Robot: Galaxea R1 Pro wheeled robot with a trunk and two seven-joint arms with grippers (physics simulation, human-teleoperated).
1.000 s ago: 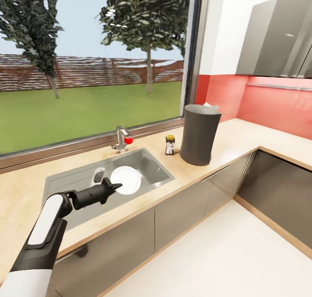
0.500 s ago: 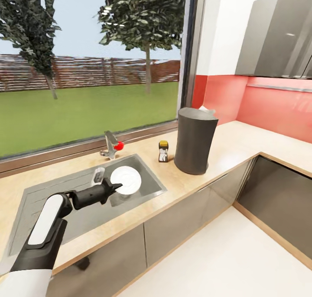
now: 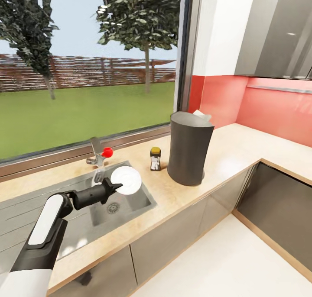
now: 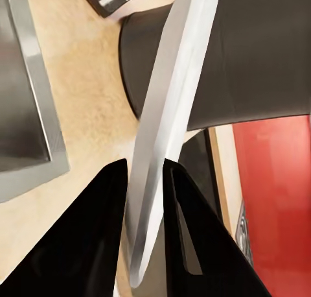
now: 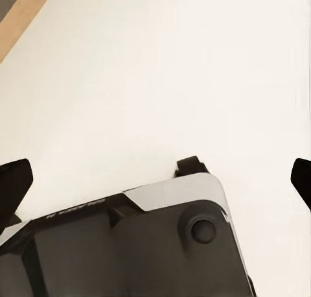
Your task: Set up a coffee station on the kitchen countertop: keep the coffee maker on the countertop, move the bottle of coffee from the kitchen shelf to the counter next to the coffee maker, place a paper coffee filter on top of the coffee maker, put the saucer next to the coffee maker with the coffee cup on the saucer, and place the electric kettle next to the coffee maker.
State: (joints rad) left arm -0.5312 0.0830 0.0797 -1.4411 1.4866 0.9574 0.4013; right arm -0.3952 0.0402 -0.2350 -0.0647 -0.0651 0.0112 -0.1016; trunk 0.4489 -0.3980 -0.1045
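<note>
While our left gripper [image 3: 118, 186] hangs over the sink [image 3: 130, 201], its fingers [image 4: 97, 232] clamp the saucer [image 3: 125, 180] by its rim. The bottle of coffee [image 3: 155, 159] stands on the counter [image 3: 225, 152] just beside the coffee maker [image 3: 188, 147]. Our right fingers [image 5: 13, 180] are spread wide above the floor [image 5: 162, 83].

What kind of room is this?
Looks like a home kitchen: a beige countertop with a steel sink and tap under a garden window, plus a coffee maker.

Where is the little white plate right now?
In the head view the saucer is pinched on edge in the left end effector, above the sink, left of the bottle of coffee.
</note>
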